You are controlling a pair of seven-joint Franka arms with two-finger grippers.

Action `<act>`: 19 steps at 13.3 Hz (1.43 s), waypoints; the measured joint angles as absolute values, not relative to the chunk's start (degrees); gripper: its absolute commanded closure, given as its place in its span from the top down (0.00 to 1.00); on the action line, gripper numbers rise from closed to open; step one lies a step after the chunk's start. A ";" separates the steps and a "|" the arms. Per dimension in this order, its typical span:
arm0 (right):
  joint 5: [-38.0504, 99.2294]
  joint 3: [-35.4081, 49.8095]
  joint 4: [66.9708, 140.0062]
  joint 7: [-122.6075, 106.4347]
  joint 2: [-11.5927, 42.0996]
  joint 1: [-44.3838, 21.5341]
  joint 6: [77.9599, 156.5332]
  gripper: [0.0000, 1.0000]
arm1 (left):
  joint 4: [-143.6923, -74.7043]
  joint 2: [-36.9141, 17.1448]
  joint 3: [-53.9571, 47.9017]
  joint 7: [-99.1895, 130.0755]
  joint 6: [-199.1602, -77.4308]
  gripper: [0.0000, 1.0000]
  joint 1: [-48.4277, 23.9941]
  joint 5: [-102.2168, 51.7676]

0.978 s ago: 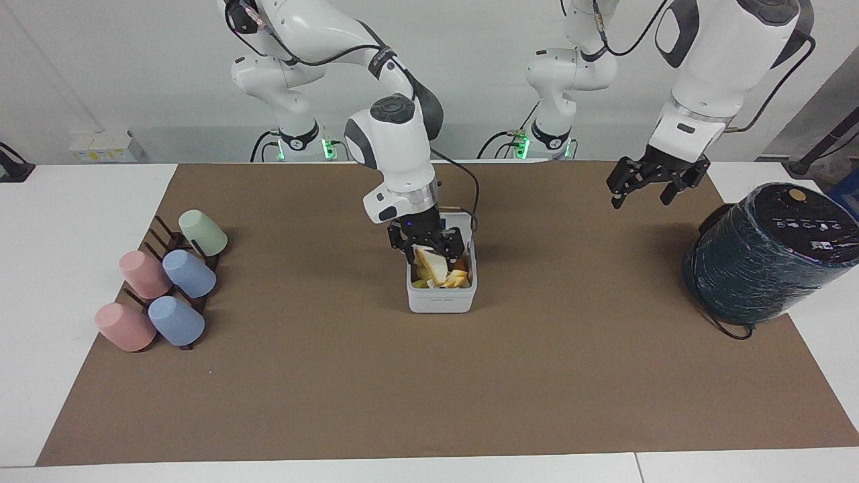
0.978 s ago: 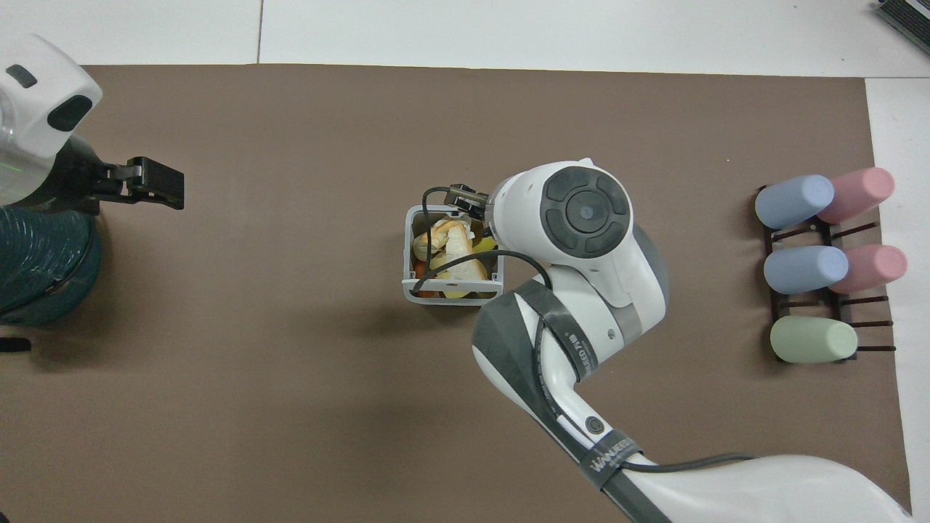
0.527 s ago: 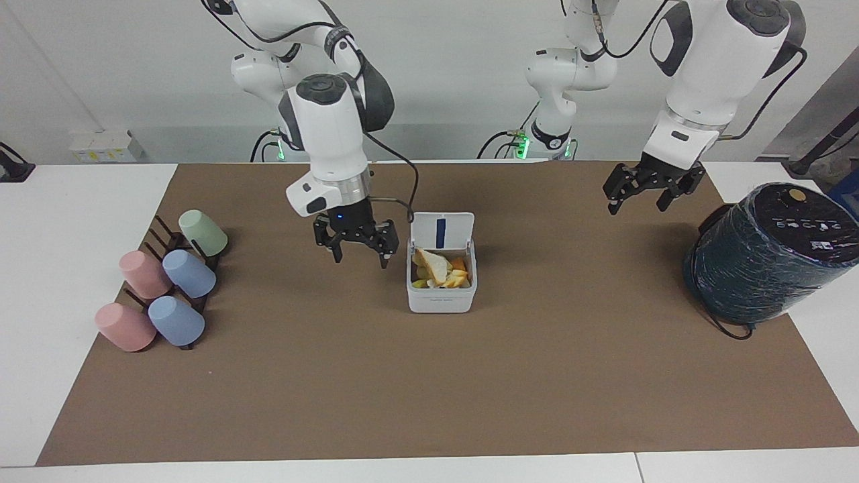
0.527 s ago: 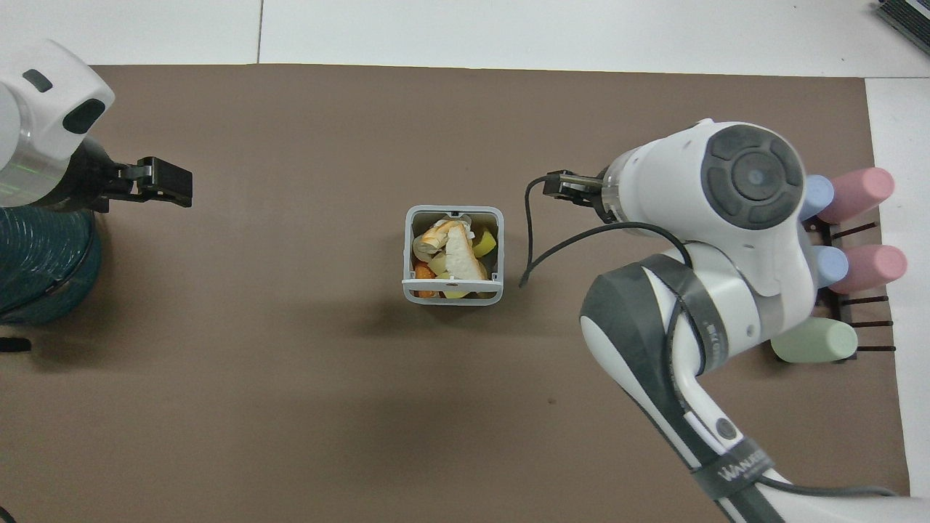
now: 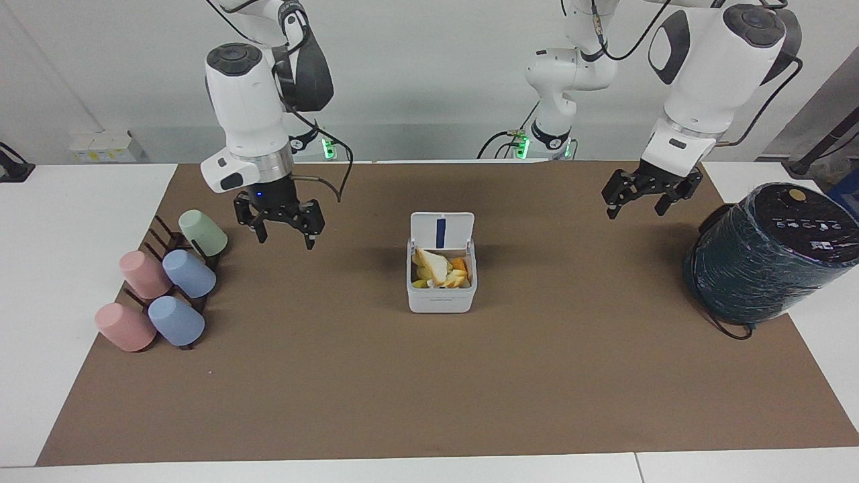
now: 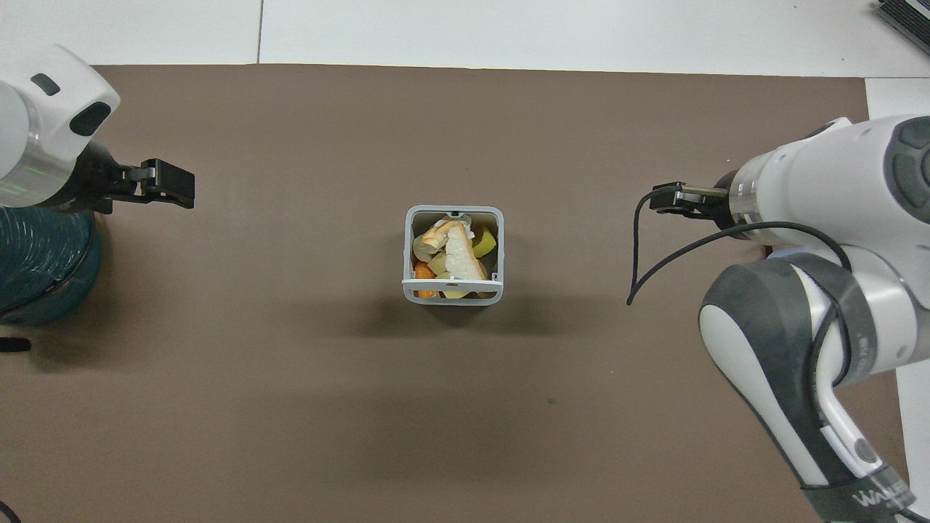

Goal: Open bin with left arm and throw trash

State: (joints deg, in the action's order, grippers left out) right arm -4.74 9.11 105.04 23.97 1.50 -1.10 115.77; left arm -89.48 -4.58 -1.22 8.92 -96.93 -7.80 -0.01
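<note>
The white bin [image 5: 441, 302] stands mid-mat with its lid [image 5: 441, 231] up, blue stripe showing. The trash [image 5: 439, 268] lies inside it: a pale bread-like wedge, a whitish lump and orange-yellow bits; it also shows in the overhead view [image 6: 450, 254]. My right gripper [image 5: 284, 236] is open and empty, up in the air over the mat between the bin and the cup rack. My left gripper [image 5: 635, 204] is open and empty, over the mat beside the dark cylinder; it also shows in the overhead view [image 6: 171, 192]. Neither gripper touches the bin.
A rack of pastel cups [image 5: 176, 282] lies at the right arm's end of the mat. A big dark film-wrapped cylinder [image 5: 772, 251] with a cable stands at the left arm's end. The brown mat [image 5: 429, 389] covers the table's middle.
My right gripper left the bin, rose and swung away toward the cup rack. The lid now shows, upright. The left arm hardly moved.
</note>
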 measured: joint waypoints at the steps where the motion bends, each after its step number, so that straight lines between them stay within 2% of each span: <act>1: -4.66 9.09 104.25 23.77 1.37 -0.33 114.68 1.00 | -89.48 -4.58 -1.18 8.70 -96.93 1.00 -7.75 -0.01; 9: -4.49 8.99 100.71 20.93 1.19 6.44 111.21 1.00 | -89.48 -4.57 -1.10 8.31 -96.98 1.00 -7.47 -0.01; 14: -4.20 4.77 97.19 18.82 0.58 2.42 100.84 1.00 | -89.48 -4.57 -1.12 8.31 -97.00 1.00 -7.40 -0.01; 19: 3.00 -2.03 96.86 13.42 -1.00 -0.51 95.78 1.00 | -89.52 -4.57 -1.20 8.31 -96.98 1.00 -7.39 -0.01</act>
State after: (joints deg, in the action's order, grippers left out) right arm 3.00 -2.03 96.86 13.42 -1.00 -0.51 95.78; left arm -89.52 -4.57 -1.20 8.31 -96.98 -7.39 -0.01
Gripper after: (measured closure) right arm 0.000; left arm 0.000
